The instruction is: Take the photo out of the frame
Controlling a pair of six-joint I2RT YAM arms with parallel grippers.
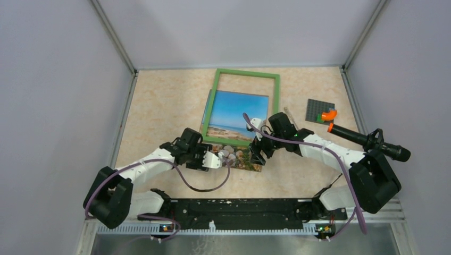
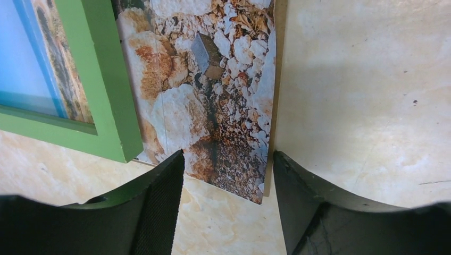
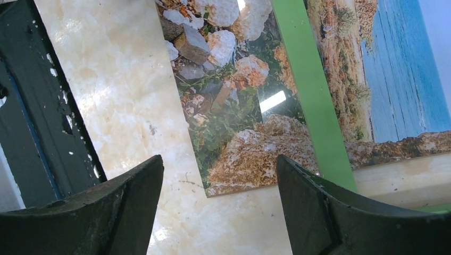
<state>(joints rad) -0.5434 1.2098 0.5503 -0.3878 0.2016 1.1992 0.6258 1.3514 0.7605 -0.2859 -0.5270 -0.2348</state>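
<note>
Photo [image 1: 237, 112] half drawn from the frame [image 1: 247, 73]: I read the step in hand as the withdrawal itself, well begun but not finished. The print lies flat on the table [image 1: 159, 106] with its sky and sea showing inside the green border. The frame's near rail crosses over it, and the strip of sand and pale rocks sticks out on my side of that rail. The far part of the frame shows only tabletop. Left gripper [image 1: 223, 158] sits at the near left corner of the print and right gripper [image 1: 259, 155] at the near right corner, the two close together. In the left wrist view the fingers [image 2: 159, 207] stand wide apart, with the rocky corner of the print lying in the gap. They clamp nothing, and I cannot tell whether either pad brushes the paper. In the right wrist view the fingers [image 3: 314, 207] are likewise spread, with the other near corner lying between and just ahead of them and nothing gripped. The next move, as I judge it, calls for one gripper to pinch the exposed edge, which lies flat and gives little to catch. That gripper then draws it toward the bases while the other holds the frame down so that it does not slide along.
</note>
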